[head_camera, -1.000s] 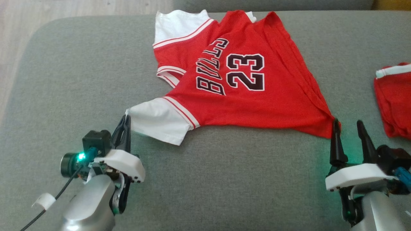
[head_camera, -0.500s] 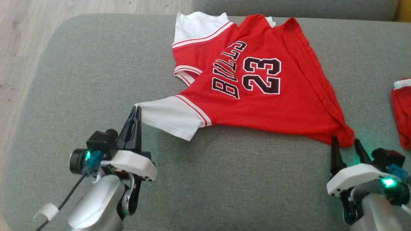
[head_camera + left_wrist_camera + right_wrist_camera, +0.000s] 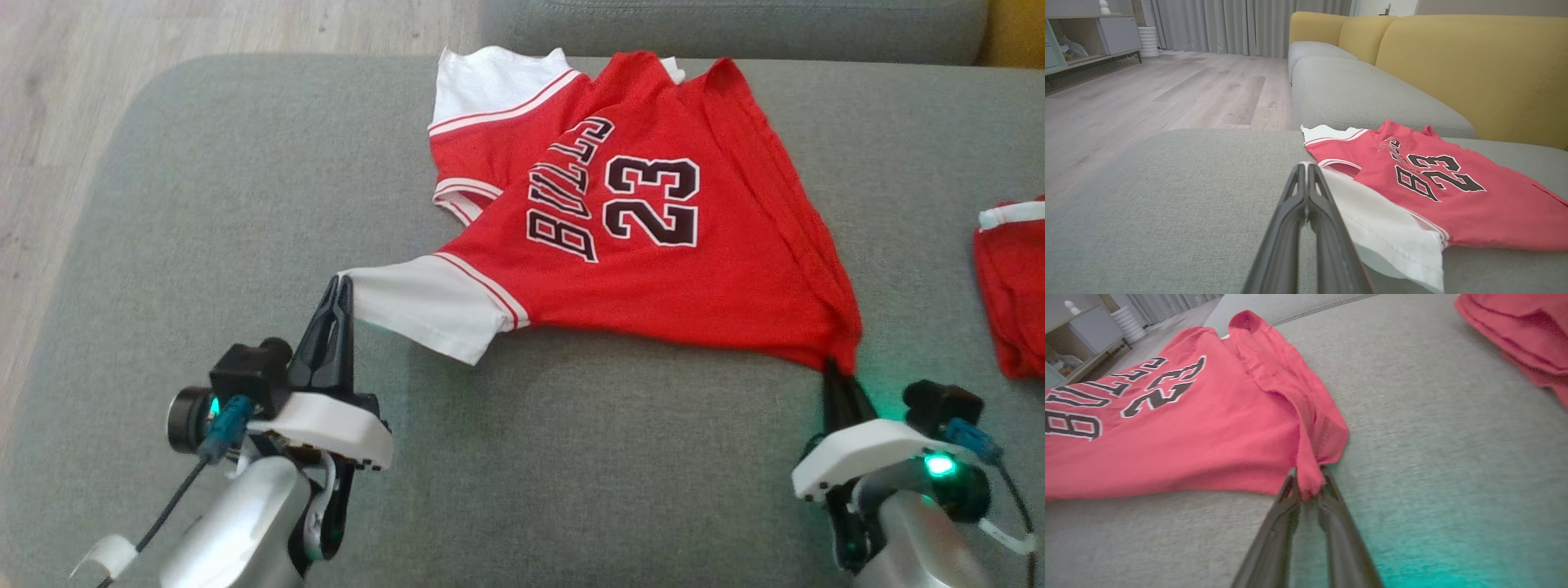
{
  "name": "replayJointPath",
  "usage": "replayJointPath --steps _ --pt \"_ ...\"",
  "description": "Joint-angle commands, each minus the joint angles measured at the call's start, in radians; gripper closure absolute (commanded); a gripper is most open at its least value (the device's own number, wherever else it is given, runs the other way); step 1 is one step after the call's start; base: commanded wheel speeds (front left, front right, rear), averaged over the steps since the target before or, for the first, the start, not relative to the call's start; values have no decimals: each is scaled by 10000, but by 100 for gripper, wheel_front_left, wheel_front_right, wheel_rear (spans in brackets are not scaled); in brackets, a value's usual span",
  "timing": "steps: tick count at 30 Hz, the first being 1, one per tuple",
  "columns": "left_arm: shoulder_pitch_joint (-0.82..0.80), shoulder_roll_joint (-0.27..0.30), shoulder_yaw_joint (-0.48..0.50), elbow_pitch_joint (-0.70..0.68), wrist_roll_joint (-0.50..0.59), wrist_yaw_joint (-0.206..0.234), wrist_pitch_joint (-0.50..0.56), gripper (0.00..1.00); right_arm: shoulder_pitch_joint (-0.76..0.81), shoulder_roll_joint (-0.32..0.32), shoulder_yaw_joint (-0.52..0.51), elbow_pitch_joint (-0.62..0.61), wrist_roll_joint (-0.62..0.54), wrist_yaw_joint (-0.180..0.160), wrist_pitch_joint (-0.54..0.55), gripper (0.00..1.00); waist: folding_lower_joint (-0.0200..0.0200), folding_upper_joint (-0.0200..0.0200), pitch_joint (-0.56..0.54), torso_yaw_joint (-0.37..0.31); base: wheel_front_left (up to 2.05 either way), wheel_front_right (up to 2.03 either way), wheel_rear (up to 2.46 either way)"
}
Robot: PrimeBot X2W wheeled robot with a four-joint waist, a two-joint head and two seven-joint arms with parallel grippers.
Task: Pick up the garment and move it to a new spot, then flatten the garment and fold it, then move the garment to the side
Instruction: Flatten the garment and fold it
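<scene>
Jersey (image 3: 637, 245): red with white sleeves and black "BULLS 23" lettering. It lies print up on the grey seat (image 3: 571, 457), spread ahead of both sets of fingers and spanning the gap between them.

Left fingers (image 3: 331, 335): pressed together on the corner of the nearer white sleeve, which is drawn to a point at their tips.

Right fingers (image 3: 841, 396): closing on the bunched red hem corner. Long folds run away from their tips up that edge of the jersey.

Seat: woven grey fabric with a rounded corner ahead and to the left of the left fingers. A green glow tints the fabric beside the right fingers.

A second red garment (image 3: 1012, 286) with a white band lies to the right of the right fingers, apart from the jersey.

Room: another grey seat (image 3: 1363, 94) lies beyond the jersey, with yellow backrests (image 3: 1474, 61) beside it. A pale wood floor (image 3: 1167, 94) lies left of the left fingers. Grey curtains (image 3: 1241, 24) and a low cabinet (image 3: 1090, 36) stand far ahead.
</scene>
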Motion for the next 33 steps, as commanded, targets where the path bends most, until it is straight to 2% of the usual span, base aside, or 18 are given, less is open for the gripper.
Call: replayJointPath --steps 1,6,10,14,18,19,23,28,33 --pt "-191 340 498 -331 -6 45 -72 100 -193 5 386 -90 57 67 -61 100 0 0 -60 -53 0 0 0" --pt "-9 465 846 -583 -341 -31 -205 100 -261 5 1092 -824 1025 67 -388 100 0 0 -442 -307 0 0 0" --pt "-180 661 1185 -995 -585 -159 -236 100 -358 5 1670 -2090 2030 67 -511 100 0 0 -850 -512 0 0 0" --pt "-828 709 1733 -1598 -1112 -380 -121 100 -891 5 1880 -3533 2165 67 -338 100 0 0 -1316 -683 0 0 0" --pt "-1966 839 2145 -2038 -1258 -482 66 100 -1951 -52 1788 -4932 2156 67 438 100 0 0 -1674 -816 0 0 0" --pt "-2578 876 2334 -2214 -1284 -491 133 100 -2504 -155 1780 -5537 2316 67 911 100 0 0 -1824 -847 0 0 0" --pt "-3554 948 2662 -2489 -1376 -476 291 100 -3339 -508 1651 -6371 2535 67 1763 100 0 0 -2076 -836 0 0 0" --pt "-4289 1160 3031 -2945 -1526 -422 533 100 -3794 -921 1615 -7295 2700 67 2690 100 0 0 -2297 -828 0 0 0" --pt "-4513 1342 3546 -3804 -1946 -204 848 100 -3532 -1141 1485 -8491 2757 67 3620 100 0 0 -2296 -843 0 0 0"
